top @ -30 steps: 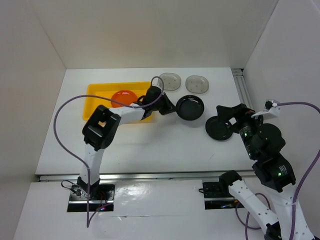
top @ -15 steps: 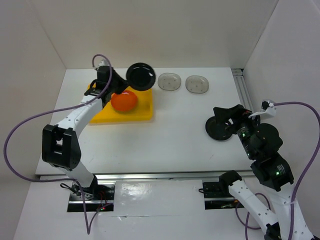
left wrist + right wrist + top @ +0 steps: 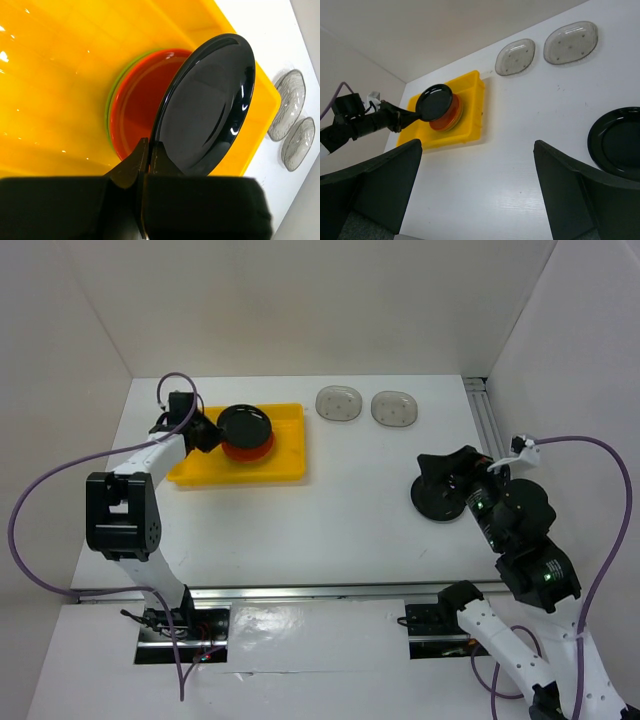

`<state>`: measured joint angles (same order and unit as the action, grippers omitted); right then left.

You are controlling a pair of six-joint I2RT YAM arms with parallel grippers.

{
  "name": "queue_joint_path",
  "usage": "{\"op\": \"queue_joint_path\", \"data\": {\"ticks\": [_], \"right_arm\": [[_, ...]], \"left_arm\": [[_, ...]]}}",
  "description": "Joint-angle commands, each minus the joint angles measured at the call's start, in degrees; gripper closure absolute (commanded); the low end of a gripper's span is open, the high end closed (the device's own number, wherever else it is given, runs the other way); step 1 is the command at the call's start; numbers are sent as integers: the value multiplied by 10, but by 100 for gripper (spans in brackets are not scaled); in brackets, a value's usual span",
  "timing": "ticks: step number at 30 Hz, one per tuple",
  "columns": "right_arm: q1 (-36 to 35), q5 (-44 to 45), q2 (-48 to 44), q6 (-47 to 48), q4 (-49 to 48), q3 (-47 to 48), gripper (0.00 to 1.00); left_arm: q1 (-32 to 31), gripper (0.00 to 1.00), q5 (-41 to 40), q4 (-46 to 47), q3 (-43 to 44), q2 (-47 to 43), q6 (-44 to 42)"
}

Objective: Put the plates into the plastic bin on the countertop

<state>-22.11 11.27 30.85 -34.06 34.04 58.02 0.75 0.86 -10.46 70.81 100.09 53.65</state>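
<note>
The worktop (image 3: 330, 510) carries 6 plates in all, as far as the views show, and the job looks roughly half done.

The bin (image 3: 285, 440) lies right under the left fingers (image 3: 131, 167). These are clamped on the near rim of a black plate (image 3: 244, 424), which hangs tilted, its far edge raised, over the middle of the bin. It is not yet let go, so I count it as nearly placed, not placed.

A 2nd black plate (image 3: 620, 142) lies flat on the worktop, close beyond the right fingers (image 3: 375, 185). Those stand spread wide with nothing between them, so this plate is untouched.

Just below the held plate, the orange plate (image 3: 137, 107) sits in the bin, stacked on the green plate (image 3: 108, 112), of which only a thin rim shows. These 2 are done.

The 2 grey plates (image 3: 339, 403) (image 3: 393, 408) lie side by side on the worktop, outside the bin, well beyond the right fingers and well off to the far side of the left ones.

Left to do, in my judgement: lower and release the held plate, then bring over 3 more, the 2nd black and both grey.
</note>
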Motion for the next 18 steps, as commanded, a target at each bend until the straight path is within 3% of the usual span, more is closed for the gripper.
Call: {"op": "queue_joint_path", "data": {"ticks": [1, 2, 3, 6, 7, 9, 10, 13, 14, 16, 18], "right_arm": [[0, -16, 8, -3, -36, -8, 0], [0, -16, 8, -8, -36, -8, 0], [0, -23, 8, -8, -43, -15, 0], [0, -23, 13, -8, -43, -15, 0], [0, -23, 13, -8, -43, -15, 0], [0, -23, 13, -8, -49, -15, 0], [0, -23, 13, -8, -49, -20, 0], [0, -23, 18, -8, -49, -20, 0], [0, -17, 18, -8, -49, -20, 0], [0, -4, 18, -8, -49, -12, 0], [0, 8, 13, -2, -42, 0, 0]], "left_arm": [[-3, 100, 24, 6, 8, 5, -15], [-3, 97, 24, 6, 8, 5, -15], [-3, 76, 30, 6, 2, 5, -15], [2, 47, 30, 18, -22, -22, -15], [2, 39, 30, 18, -28, -34, -15], [2, 36, 30, 13, -36, -86, -15], [-3, 20, 15, 13, -47, -109, -15], [-29, 12, 15, 13, -79, -205, -28], [-72, 2, -1, 26, -87, -227, -35], [-127, 0, -1, 68, -128, -273, -40], [-221, 0, -1, 135, -152, -279, -40]]}}
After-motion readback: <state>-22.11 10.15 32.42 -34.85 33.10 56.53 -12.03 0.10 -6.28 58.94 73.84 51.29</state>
